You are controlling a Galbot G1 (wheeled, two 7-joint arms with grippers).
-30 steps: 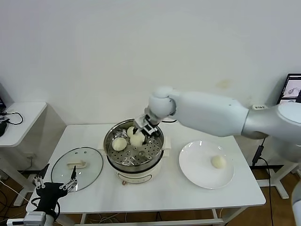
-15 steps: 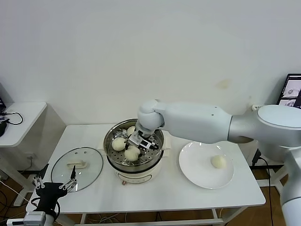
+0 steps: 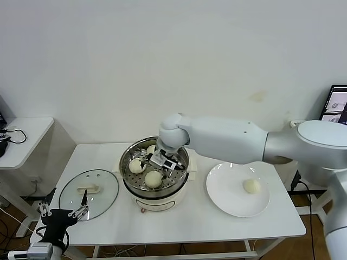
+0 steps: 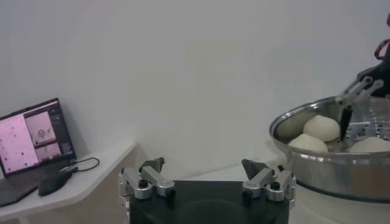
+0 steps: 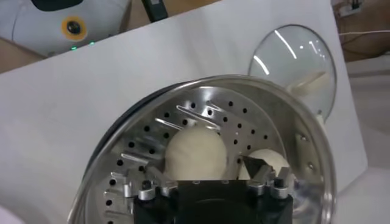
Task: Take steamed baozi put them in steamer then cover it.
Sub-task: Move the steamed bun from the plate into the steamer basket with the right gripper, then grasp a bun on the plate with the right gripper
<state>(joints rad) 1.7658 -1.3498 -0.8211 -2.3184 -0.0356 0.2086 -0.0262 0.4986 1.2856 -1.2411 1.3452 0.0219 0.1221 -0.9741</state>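
The steamer (image 3: 184, 169) stands mid-table with three steamed baozi in it: one at its left (image 3: 135, 166), one at the front (image 3: 153, 179), one at the back (image 3: 150, 149). My right gripper (image 3: 159, 162) hangs open inside the basket just above the front bun. In the right wrist view that bun (image 5: 196, 152) rests on the perforated floor between the spread fingers (image 5: 255, 167), with another bun (image 5: 271, 161) beside it. A fourth baozi (image 3: 251, 186) lies on the white plate (image 3: 225, 195). My left gripper (image 4: 203, 165) is parked open at the table's front left corner.
The glass lid (image 3: 103, 187) with its cream handle lies flat on the table left of the steamer, near the left gripper (image 3: 62, 214). A side table (image 3: 21, 138) with cables stands at far left. A screen (image 3: 337, 100) sits at far right.
The right gripper carried a bun down to the front of the basket, then opened and let it go; the bun now rests on the steamer floor. The left arm has not moved.
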